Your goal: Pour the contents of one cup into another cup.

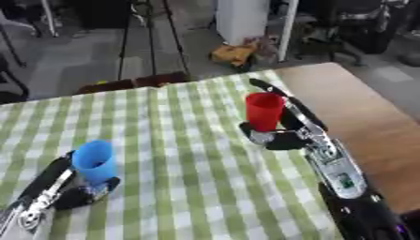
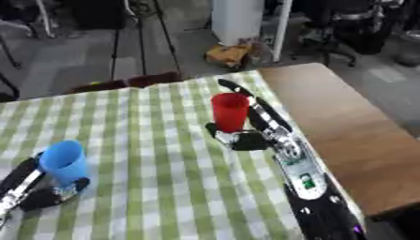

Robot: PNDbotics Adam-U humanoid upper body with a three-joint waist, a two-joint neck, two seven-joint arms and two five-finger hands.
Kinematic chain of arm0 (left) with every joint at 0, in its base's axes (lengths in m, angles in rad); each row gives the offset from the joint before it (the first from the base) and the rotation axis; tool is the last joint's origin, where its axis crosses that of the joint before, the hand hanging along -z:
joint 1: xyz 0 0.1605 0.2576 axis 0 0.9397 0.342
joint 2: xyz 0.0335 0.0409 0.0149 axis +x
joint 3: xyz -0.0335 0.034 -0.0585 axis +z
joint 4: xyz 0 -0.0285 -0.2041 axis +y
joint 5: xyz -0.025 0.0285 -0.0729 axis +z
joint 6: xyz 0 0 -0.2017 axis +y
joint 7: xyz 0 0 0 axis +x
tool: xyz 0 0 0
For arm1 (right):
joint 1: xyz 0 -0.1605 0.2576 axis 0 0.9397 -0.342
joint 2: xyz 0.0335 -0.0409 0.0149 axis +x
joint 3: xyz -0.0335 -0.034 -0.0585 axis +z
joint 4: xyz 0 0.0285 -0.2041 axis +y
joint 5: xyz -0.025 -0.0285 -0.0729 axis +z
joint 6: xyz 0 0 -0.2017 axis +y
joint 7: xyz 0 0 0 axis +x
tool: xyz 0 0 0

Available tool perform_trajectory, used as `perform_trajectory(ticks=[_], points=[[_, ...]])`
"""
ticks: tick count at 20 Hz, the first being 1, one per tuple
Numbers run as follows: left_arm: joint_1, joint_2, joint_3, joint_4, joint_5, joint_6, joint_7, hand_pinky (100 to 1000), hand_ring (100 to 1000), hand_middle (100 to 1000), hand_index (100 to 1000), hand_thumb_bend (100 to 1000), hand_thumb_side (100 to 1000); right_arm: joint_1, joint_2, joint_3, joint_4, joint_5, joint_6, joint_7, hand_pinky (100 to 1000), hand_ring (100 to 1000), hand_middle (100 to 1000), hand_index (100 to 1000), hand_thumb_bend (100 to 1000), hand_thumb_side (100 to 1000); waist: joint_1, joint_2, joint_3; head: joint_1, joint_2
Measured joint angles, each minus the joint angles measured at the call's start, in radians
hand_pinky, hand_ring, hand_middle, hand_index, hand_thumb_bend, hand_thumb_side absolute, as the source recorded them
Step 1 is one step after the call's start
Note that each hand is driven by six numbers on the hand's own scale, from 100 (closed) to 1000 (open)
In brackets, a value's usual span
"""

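A red cup (image 1: pixel 263 111) at right, held above a green-and-white checked cloth (image 1: pixel 189 168), a blue cup near left.

Red cup (image 1: pixel 264 110): base hidden behind the right hand (image 1: pixel 283 136), fingers (image 1: pixel 261 136) blurred, contact below the cup unclear; contents of the cup cannot be seen; blue cup (image 1: pixel 94 161): foot masked by the left hand (image 1: pixel 78 190), inside too dim to judge; left forearm cut off at the lower left edge; right forearm cut at the bottom edge; desk (image 2: pixel 344 112) runs out of view on the right.
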Motion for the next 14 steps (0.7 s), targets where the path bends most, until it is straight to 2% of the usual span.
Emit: perform_trajectory(ticks=[9, 14], points=[[-0.013, -0.01, 0.0, 0.023, 0.003, -0.002, 0.052, 715, 690, 664, 848, 473, 693, 0.0, 0.006, 0.0, 0.0, 0.0, 0.0, 0.0, 736, 289, 481, 989, 143, 100, 0.001, 0.0, -0.002, 0.001, 0.0], [-0.021, -0.018, 0.0, 0.03, 0.012, 0.0, 0.069, 698, 640, 637, 815, 372, 637, 0.0, 0.006, 0.001, 0.0, 0.0, 0.001, -0.001, 736, 289, 481, 989, 140, 100, 0.003, 0.0, -0.007, 0.001, 0.0]])
